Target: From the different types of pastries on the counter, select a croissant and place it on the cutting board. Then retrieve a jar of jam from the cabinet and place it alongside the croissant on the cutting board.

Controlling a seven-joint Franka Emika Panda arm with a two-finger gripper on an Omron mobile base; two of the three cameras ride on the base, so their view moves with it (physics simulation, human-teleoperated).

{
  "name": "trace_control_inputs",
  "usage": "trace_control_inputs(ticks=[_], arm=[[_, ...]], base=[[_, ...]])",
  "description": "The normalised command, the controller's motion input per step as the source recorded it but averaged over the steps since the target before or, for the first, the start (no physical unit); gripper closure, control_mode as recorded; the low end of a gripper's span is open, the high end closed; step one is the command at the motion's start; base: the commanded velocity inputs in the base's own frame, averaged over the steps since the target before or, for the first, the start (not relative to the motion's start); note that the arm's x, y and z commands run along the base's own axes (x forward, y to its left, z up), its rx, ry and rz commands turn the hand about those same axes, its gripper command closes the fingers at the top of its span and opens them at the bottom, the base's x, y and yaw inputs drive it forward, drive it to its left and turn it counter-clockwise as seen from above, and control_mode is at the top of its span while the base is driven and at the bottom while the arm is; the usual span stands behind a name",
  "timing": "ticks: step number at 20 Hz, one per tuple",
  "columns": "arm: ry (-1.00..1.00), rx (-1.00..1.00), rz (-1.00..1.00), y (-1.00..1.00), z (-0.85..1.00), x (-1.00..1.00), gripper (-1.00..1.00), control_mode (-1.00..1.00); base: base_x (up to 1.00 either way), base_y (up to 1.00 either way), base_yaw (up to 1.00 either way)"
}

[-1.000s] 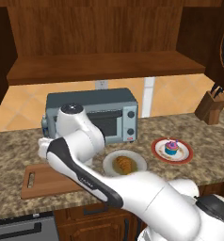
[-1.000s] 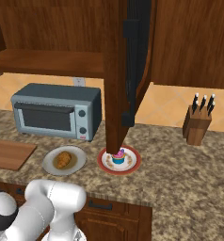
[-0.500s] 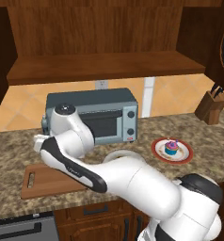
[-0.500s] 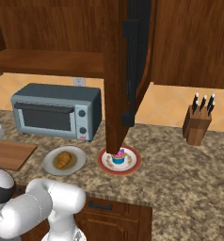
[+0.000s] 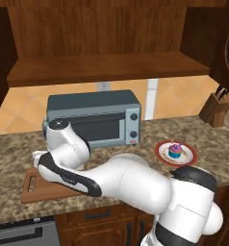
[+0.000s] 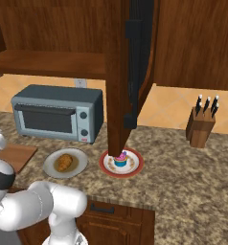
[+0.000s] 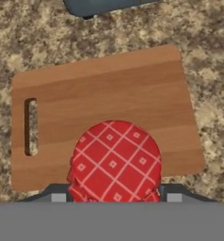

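The gripper (image 7: 115,198) looks pinched on the jar of jam (image 7: 115,162), whose red checked top sits between the two tips at 6 o'clock in the hand view. The tips are nearly cut off by the frame edge, so that grip is my reading and not a plain sight. Below it lies the cutting board (image 7: 109,89), bare, with its slot handle at 9 o'clock and the counter (image 7: 208,47) all round. To set the jar down well, I would bring it straight down upright onto the board, toward the 9 o'clock half, leaving room beside it. The croissant (image 6: 64,162) lies on the grey plate (image 6: 50,170), at 3 o'clock from the board. How high the jar hangs over the wood I cannot tell, and its body is hidden under its own top.
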Motion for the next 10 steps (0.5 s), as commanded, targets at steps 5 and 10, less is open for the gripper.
trace_control_inputs(ticks=[5, 10], arm=[[0.01, 0.03, -0.03, 0.38, -0.21, 0.12, 1.0, -1.0], [0.01, -0.06, -0.04, 0.45, -0.24, 0.57, 1.0, -1.0]], base=[[0.0, 0.0, 0.0], [0.0, 0.0, 0.0]])
